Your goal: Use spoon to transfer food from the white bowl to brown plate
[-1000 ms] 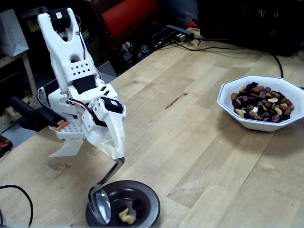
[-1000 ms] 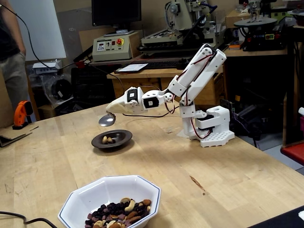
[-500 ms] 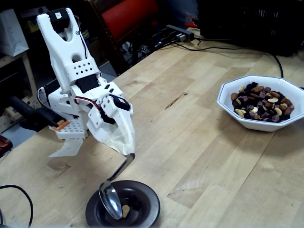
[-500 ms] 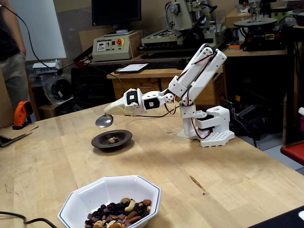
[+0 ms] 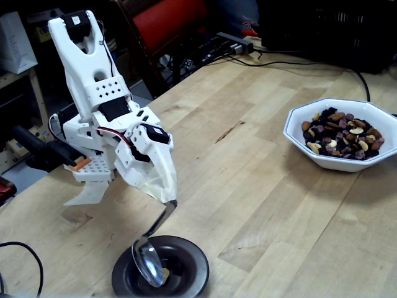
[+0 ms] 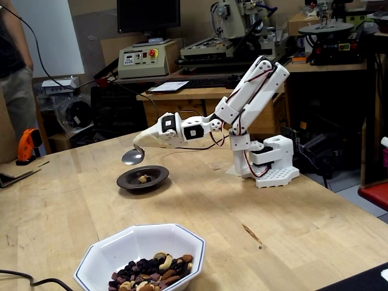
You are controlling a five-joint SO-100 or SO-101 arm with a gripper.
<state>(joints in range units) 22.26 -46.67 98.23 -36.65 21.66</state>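
The silver spoon [image 5: 149,264] [image 6: 133,157] hangs tilted just above the brown plate [image 5: 193,262] [image 6: 159,176], its oval bowl over the plate's sunken centre. My gripper [image 5: 165,196] [image 6: 141,139], a white tapered tip, is shut on the spoon's handle. A few nuts [image 6: 143,178] lie in the plate; in the fixed view near the arm, the spoon mostly hides them. The spoon's bowl looks empty. Far across the table, the white bowl [image 5: 340,163] [image 6: 124,247] holds a heap of food [image 5: 342,134] [image 6: 153,273]: nuts and dark dried fruit.
The arm's white base [image 5: 87,167] [image 6: 270,167] stands at the table's edge. A black cable [image 5: 25,248] lies near the plate and another [image 5: 363,84] runs behind the bowl. An orange tool [image 6: 26,145] and shop machines sit beyond the table.
The spoon has swung from the plate's edge to over its centre. The nuts on the plate now sit behind the spoon in one fixed view.
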